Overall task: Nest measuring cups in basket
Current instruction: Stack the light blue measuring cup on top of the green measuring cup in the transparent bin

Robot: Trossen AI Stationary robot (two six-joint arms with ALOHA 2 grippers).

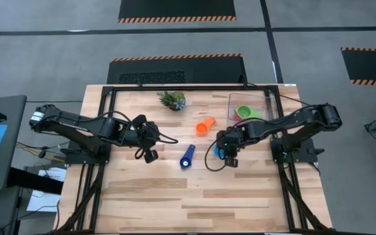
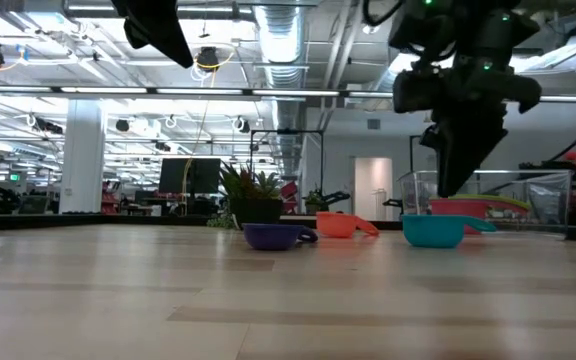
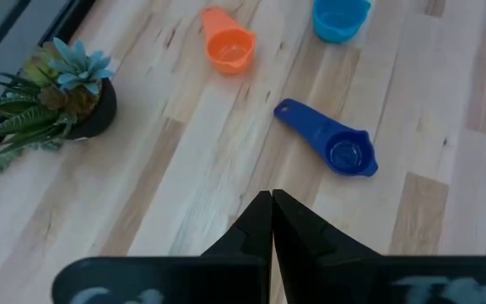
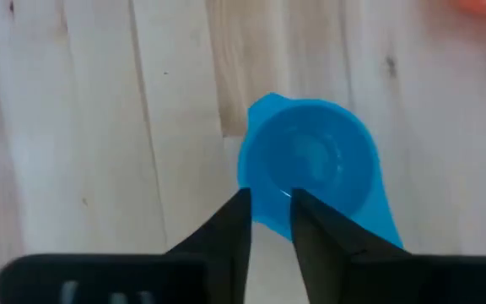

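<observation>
A light blue cup [image 1: 219, 151] [image 2: 434, 230] [image 4: 310, 165] stands upright on the table. My right gripper [image 1: 230, 155] [image 2: 450, 185] [image 4: 270, 207] hangs just above its rim, fingers pointing down with a narrow gap. A dark blue cup [image 1: 187, 156] [image 3: 344, 154] sits upright at mid-table, and an orange cup [image 1: 205, 125] [image 3: 229, 42] lies beyond it. The clear basket [image 1: 266, 98] [image 2: 543, 195] at the far right holds a green cup [image 1: 243, 112] and others that I cannot tell apart. My left gripper [image 1: 150, 154] [image 3: 272, 207] is shut and hovers left of the dark blue cup.
A small spiky potted plant [image 1: 173, 100] [image 3: 66, 93] stands near the far edge, left of the orange cup. Bare wood stretches across the near half of the table [image 1: 194, 202]. The right arm reaches in from the right, beside the basket.
</observation>
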